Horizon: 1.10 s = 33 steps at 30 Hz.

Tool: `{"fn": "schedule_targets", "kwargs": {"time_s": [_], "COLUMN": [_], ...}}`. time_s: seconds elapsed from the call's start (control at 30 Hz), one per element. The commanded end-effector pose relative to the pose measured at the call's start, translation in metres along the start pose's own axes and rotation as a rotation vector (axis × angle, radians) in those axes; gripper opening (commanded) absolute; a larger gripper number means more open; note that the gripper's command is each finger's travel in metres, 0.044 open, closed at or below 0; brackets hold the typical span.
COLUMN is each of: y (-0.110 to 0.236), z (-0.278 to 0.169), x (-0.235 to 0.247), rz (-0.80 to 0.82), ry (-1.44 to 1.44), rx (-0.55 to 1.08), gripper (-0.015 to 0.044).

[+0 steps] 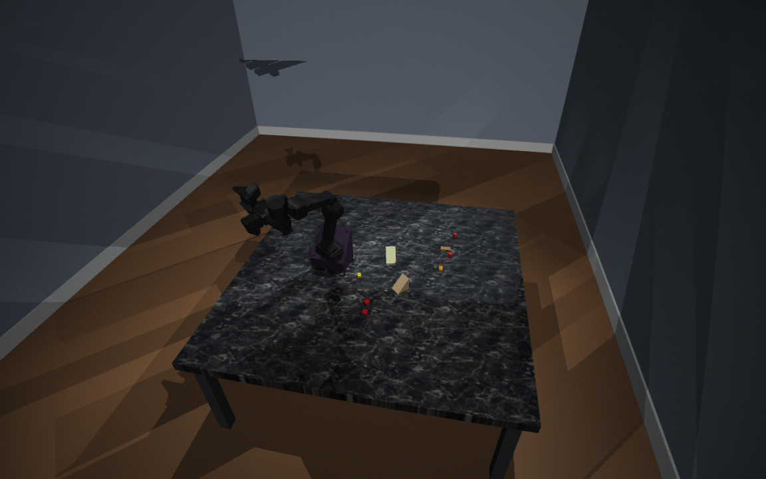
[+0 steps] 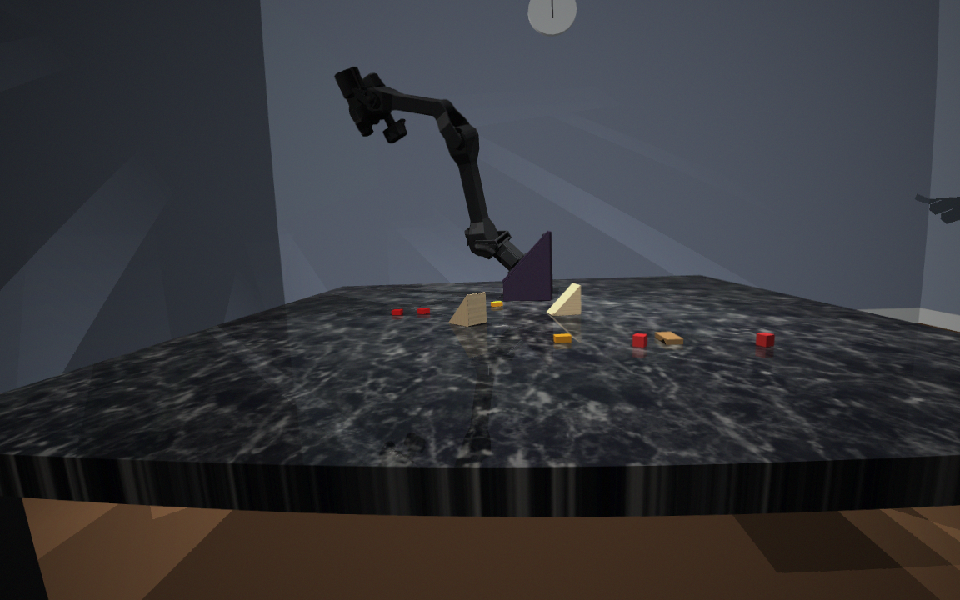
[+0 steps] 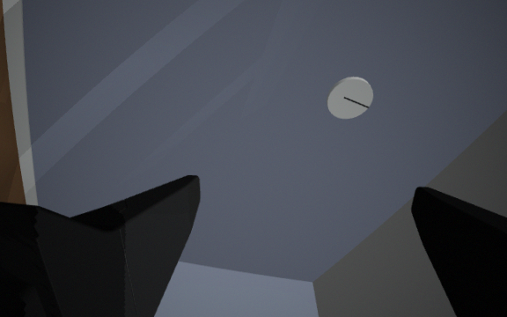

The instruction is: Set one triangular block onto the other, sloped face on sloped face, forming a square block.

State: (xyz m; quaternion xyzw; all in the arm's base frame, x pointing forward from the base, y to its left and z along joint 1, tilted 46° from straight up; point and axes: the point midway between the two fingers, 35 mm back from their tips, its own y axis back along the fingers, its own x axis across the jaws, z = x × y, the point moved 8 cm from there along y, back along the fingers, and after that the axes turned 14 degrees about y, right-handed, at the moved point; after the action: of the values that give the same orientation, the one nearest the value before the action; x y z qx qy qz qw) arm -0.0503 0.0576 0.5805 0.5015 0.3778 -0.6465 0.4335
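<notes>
Two triangular blocks lie apart on the dark marble table (image 1: 374, 357) (image 2: 394, 402). The pale cream block (image 1: 390, 255) (image 2: 566, 300) sits nearer the arm's base. The tan wooden block (image 1: 400, 283) (image 2: 469, 309) rests a little way from it, its slope facing up. My gripper (image 1: 247, 208) (image 2: 377, 127) (image 3: 306, 193) is open and empty. It is raised high beyond the table's edge, far from both blocks, and points at the wall. The wrist view shows only walls and a round white clock between the two black fingers.
Small red cubes (image 1: 366, 307) (image 2: 639, 340) (image 2: 764, 338), orange bits (image 1: 440, 268) (image 2: 562, 337), a yellow bit (image 1: 359, 275) and a flat tan piece (image 1: 445, 248) (image 2: 668, 337) lie scattered around the blocks. The purple arm base (image 1: 332, 250) (image 2: 530, 270) stands on the table.
</notes>
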Motion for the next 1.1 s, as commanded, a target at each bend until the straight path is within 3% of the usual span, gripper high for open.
{"fn": "schedule_targets", "kwargs": {"time_s": [0.0, 0.17, 0.4, 0.73, 0.97, 1.07], "y": [0.0, -0.001, 0.025, 0.113, 0.172, 0.2], "z": [0.002, 0.06, 0.135, 0.209, 0.224, 0.225], "x": [0.0, 0.016, 0.046, 0.1, 0.129, 0.148], "rz": [0.001, 0.053, 0.183, 0.504, 0.711, 0.77], "ry": [-0.005, -0.129, -0.274, -0.462, -0.554, -0.445], "rx": [-0.007, -0.192, -0.445, -0.768, -0.859, -0.953], "gripper": [0.0426, 0.044, 0.044, 0.044, 0.044, 0.044]}}
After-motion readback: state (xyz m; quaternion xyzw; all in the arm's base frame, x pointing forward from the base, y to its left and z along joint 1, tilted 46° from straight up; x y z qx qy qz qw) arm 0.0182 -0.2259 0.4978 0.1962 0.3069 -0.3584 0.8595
